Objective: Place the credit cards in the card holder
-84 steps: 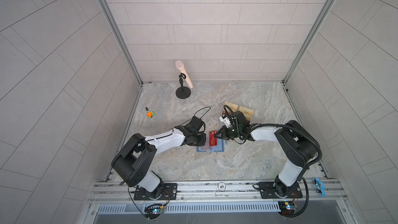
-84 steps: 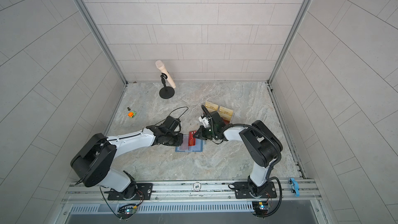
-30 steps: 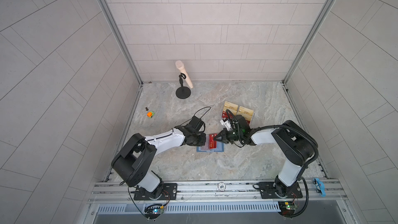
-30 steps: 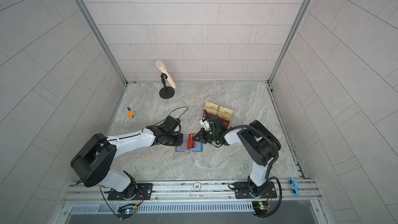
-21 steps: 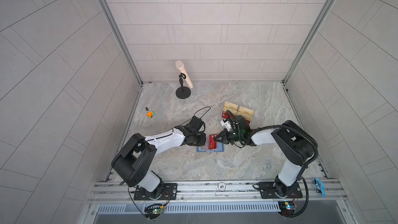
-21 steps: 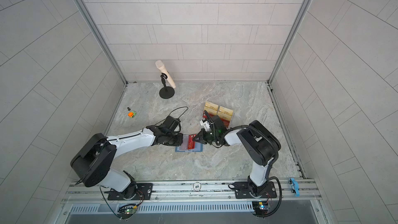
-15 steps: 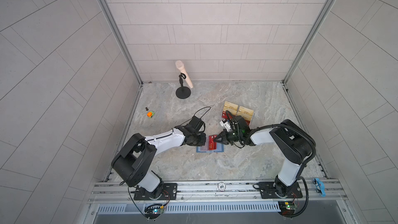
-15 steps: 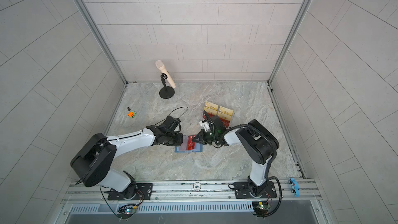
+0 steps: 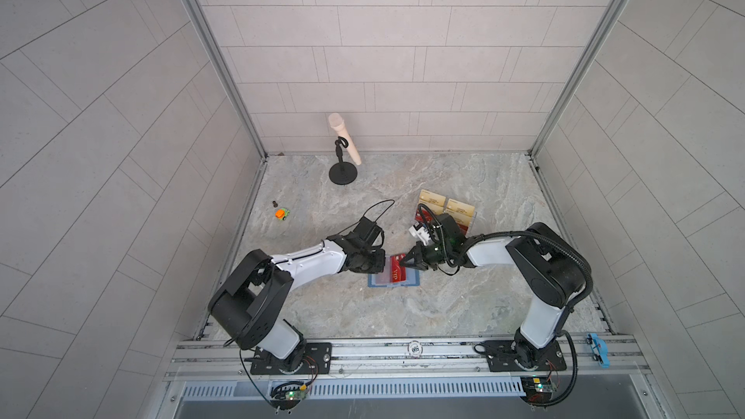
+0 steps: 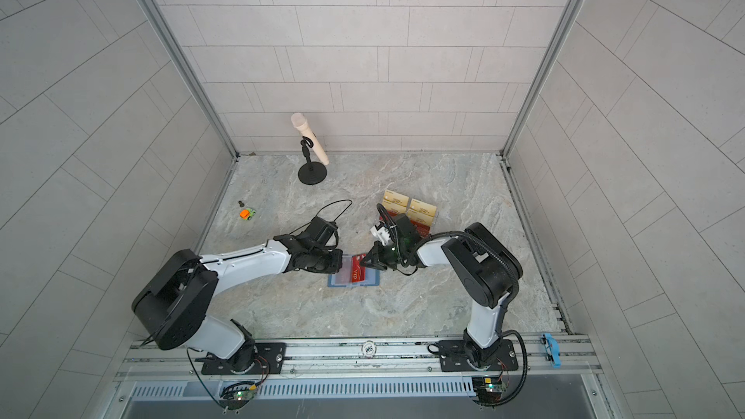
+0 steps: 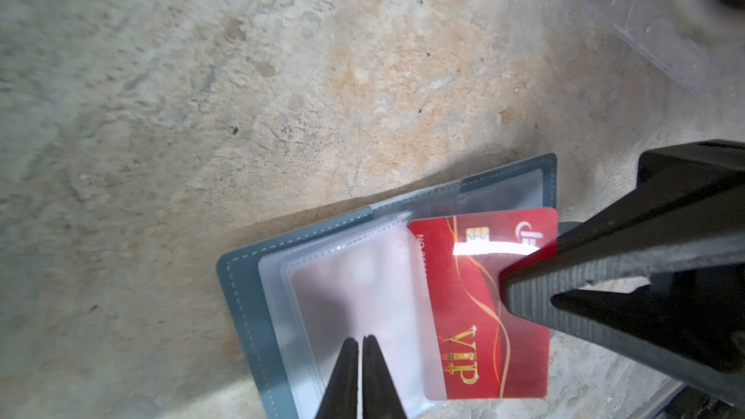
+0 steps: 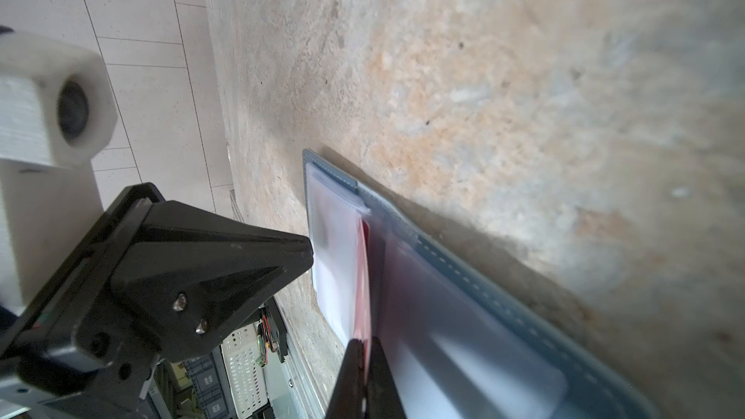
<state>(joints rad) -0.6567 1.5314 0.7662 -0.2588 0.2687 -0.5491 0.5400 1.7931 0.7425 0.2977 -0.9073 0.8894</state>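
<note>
Mid-table, card holder (image 11: 242,276) lies open. Right end effector (image 12: 365,350) pinches one credit card (image 11: 475,304), partway into a clear sleeve (image 11: 354,276). Left end effector (image 11: 360,350) closed, tips on that sleeve. Insertion unfinished; other cards not loaded.

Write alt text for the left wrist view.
A red VIP card, pinched at its edge by the right gripper, sits partly inside a clear sleeve of the open blue wallet on the marble table. The left gripper, jaws shut, reaches over the sleeve.
</note>
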